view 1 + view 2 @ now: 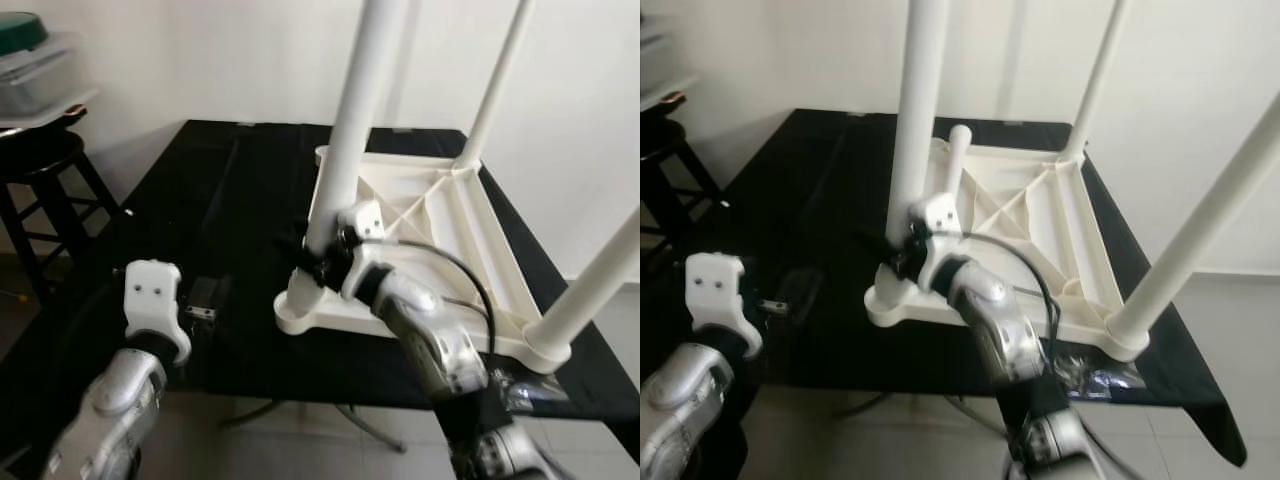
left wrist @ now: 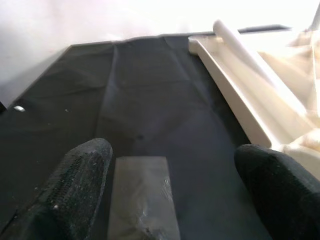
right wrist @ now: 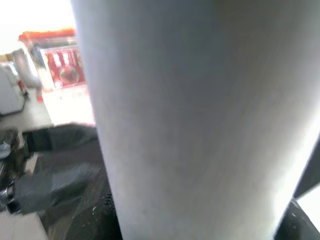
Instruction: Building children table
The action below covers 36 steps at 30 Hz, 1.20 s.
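My right pincer [image 1: 318, 262] pinches the near table leg [image 1: 350, 140] just above its socket, moving it, I judge; next 1 lift clear of the socket; left pincer [image 2: 170, 185] idles spread.

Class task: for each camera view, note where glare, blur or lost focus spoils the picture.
Eye views: the white wall washes out pale behind the upright table legs. Left wrist view: glare bleaches the top edge; the fingertips sit soft and near. Right wrist view: the gripped leg looms close, featureless and unfocused.

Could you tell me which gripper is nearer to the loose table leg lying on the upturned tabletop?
Right gripper, clamped on a standing leg beside the loose leg; left gripper hovers over the black cloth, farther off.
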Tool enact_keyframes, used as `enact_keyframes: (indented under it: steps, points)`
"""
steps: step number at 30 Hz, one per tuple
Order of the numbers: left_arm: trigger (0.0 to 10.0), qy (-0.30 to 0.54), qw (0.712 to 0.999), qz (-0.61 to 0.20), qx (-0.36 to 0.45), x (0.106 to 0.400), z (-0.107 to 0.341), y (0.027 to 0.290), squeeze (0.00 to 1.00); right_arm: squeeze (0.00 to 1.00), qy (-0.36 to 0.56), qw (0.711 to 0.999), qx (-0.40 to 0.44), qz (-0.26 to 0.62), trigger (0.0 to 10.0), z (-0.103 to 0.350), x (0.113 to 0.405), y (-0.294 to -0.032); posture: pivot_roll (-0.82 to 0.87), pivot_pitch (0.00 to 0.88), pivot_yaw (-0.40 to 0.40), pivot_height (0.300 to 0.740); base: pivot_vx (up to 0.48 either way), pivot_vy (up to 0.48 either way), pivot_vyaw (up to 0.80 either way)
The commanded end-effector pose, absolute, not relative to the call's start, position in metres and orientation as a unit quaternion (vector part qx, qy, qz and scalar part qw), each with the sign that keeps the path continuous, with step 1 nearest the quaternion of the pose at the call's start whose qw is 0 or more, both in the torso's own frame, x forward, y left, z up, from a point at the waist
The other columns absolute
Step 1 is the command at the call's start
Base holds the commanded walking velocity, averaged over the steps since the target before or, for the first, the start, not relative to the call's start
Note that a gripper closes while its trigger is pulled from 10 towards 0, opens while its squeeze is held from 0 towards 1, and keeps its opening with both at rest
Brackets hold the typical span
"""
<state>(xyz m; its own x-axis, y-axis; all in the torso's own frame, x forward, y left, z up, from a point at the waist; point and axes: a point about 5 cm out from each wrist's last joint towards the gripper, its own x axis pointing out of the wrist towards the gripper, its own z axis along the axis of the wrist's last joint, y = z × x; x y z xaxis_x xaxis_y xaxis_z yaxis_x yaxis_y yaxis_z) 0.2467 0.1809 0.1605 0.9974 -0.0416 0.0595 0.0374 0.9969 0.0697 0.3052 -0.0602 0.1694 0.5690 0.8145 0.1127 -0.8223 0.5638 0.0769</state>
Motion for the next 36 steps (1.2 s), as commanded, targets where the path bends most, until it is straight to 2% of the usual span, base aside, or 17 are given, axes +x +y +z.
enact_keyframes:
  steps: [1, 6, 22, 31, 36]
  points:
    - [10.0, -0.046, 0.997, 0.005, 0.055, 0.244, 0.162, 0.183, 0.00, 0.00, -0.050, 0.870, 0.066, 0.486, 10.0, 0.177, 0.297, -0.057, -0.11, 0.057, -0.037, 0.740, 0.000, 0.000, 0.00]
    - [10.0, -0.058, 0.996, 0.011, 0.066, 0.245, 0.161, 0.181, 0.00, 0.00, -0.030, 0.874, 0.072, 0.480, 10.0, 0.168, 0.297, -0.058, -0.12, 0.037, -0.041, 0.740, 0.000, 0.000, 0.00]
    - [10.0, -0.074, 0.991, 0.001, 0.108, 0.250, 0.161, 0.176, 0.00, 0.00, -0.029, 0.886, 0.060, 0.459, 10.0, 0.171, 0.300, -0.057, -0.12, 0.024, -0.039, 0.740, 0.000, 0.480, 0.00]
    - [10.0, -0.084, 0.990, -0.010, 0.111, 0.250, 0.164, 0.173, 0.00, 0.00, -0.031, 0.889, 0.073, 0.452, 10.0, 0.178, 0.307, -0.055, -0.11, 0.027, -0.038, 0.740, 0.000, 0.000, -0.80]
    - [10.0, -0.085, 0.993, 0.003, 0.087, 0.248, 0.165, 0.177, 0.00, 0.00, -0.035, 0.895, 0.070, 0.440, 10.0, 0.181, 0.310, -0.056, -0.12, 0.030, -0.040, 0.740, 0.000, 0.000, -0.80]
